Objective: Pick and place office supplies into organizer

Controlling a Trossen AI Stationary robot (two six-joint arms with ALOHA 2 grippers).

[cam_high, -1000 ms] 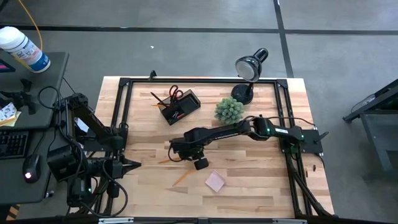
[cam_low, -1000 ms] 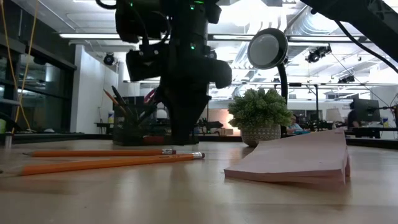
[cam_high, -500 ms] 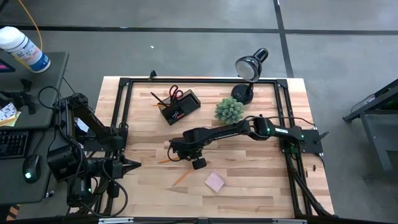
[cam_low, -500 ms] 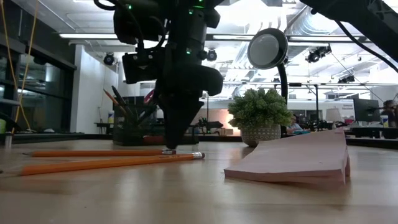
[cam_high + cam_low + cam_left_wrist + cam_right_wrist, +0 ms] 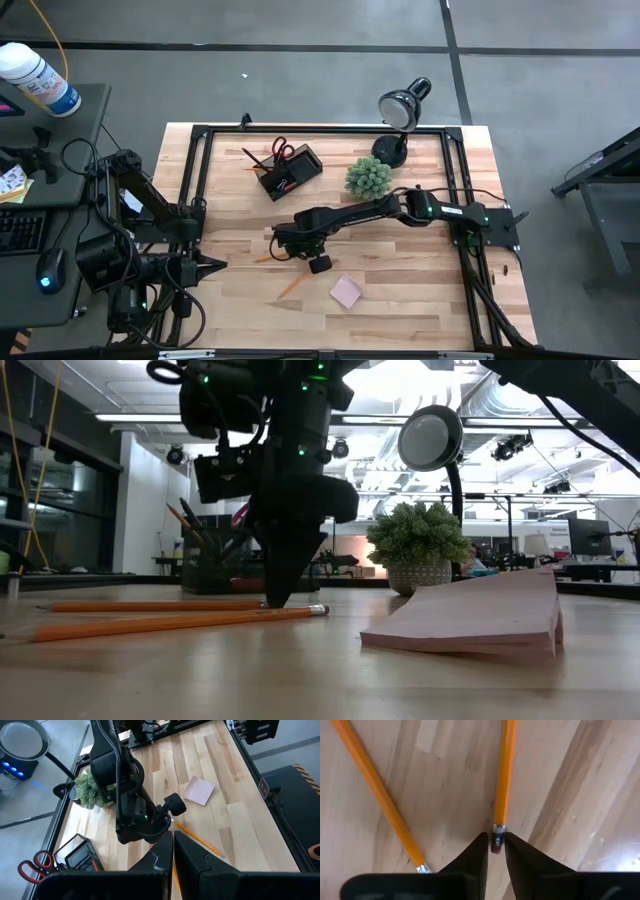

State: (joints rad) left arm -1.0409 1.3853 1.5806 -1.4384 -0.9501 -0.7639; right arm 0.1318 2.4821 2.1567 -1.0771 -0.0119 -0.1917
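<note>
Two orange pencils lie flat on the wooden table, the far pencil (image 5: 150, 605) and the near pencil (image 5: 180, 623). My right gripper (image 5: 495, 839) points straight down at mid-table, part open around the far pencil's eraser end. A pink sticky-note pad (image 5: 346, 292) lies flat toward the near edge. The dark organizer (image 5: 290, 172) stands at the far left with red-handled scissors (image 5: 283, 150) and pencils upright in it. My left gripper (image 5: 173, 852) waits shut above the table's left edge. My right gripper has the far pencil's eraser end (image 5: 496, 845) between its two fingertips. The fingers come from above, pointing down, one on each side of the pencil. The pencil lies flat on the table, its shaft (image 5: 502, 775) reaching away from the fingers.
A green spiky plant (image 5: 368, 177) and a black desk lamp (image 5: 400, 110) stand at the far right. A black frame rail (image 5: 300, 130) runs round the table top. The second pencil (image 5: 380, 800) lies close beside the one between my fingertips.
My right gripper's fingertips have come down a little and shifted sideways onto the far pencil's eraser end. Both pencils lie where they were.
</note>
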